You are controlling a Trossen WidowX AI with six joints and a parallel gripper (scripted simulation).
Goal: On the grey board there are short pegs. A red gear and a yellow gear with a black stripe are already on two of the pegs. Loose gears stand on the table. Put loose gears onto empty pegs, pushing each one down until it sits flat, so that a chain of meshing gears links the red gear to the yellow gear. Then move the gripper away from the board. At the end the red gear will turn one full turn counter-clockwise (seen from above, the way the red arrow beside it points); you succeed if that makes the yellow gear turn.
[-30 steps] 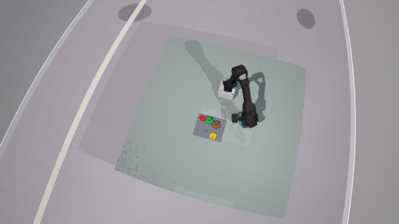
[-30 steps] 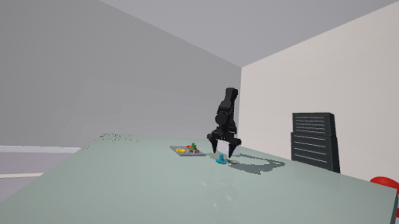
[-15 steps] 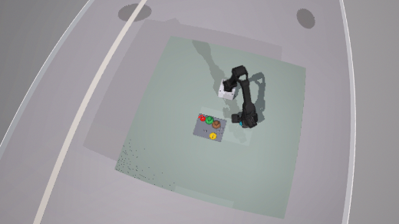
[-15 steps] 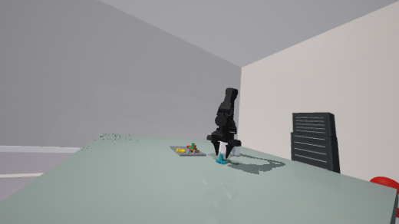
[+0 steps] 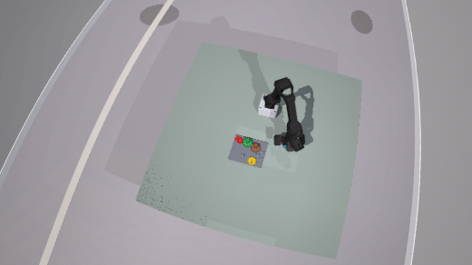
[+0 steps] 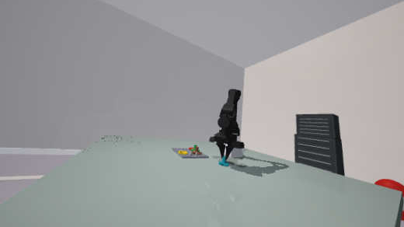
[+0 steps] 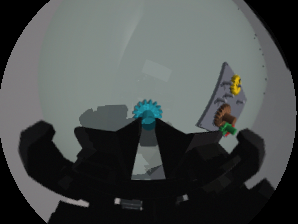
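My gripper is shut on the hub of the teal gear, which stands on or just above the table beside the board. The grey board carries the red gear at one corner. A green gear is beside the red gear, and a brown gear is beside the green one. The yellow gear sits near the opposite edge. Whether the green and brown gears sit fully flat is too small to tell.
Bare pegs show on the board between the brown and yellow gears. The arm's white base block stands behind the board. A dark cabinet stands beyond the table.
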